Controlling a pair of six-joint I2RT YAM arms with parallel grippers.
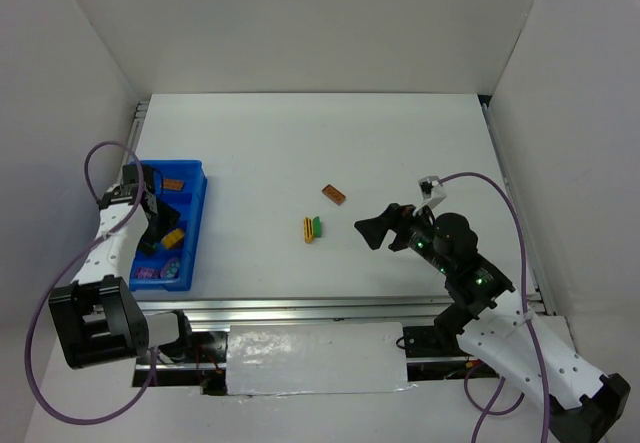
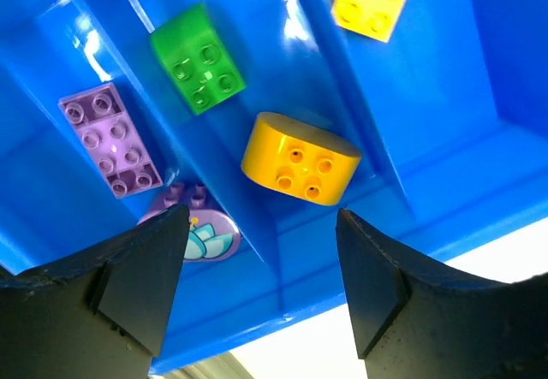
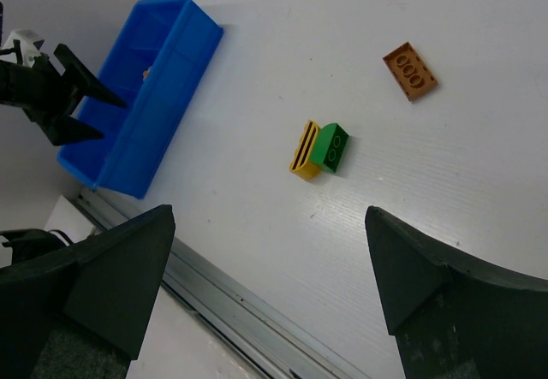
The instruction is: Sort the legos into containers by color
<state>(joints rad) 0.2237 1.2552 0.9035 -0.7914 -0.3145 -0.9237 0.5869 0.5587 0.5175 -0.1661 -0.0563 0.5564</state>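
My left gripper (image 2: 263, 216) gaping wide and empty, over the blue tray (image 1: 199, 210) at the left of the table (image 1: 300, 133), rounded yellow brick (image 2: 300, 158), green brick (image 2: 199, 69) and purple brick (image 2: 111, 139) in its compartments, my right gripper (image 3: 270, 216) also wide open, holding nothing, right of the loose yellow-and-green pair (image 3: 318, 150) mid-table, brown brick (image 3: 410, 71) farther back.

Yellow brick (image 1: 308, 229) against green brick (image 1: 317, 226), brown brick (image 1: 334, 195) nearby, all outside blue tray (image 1: 197, 225)
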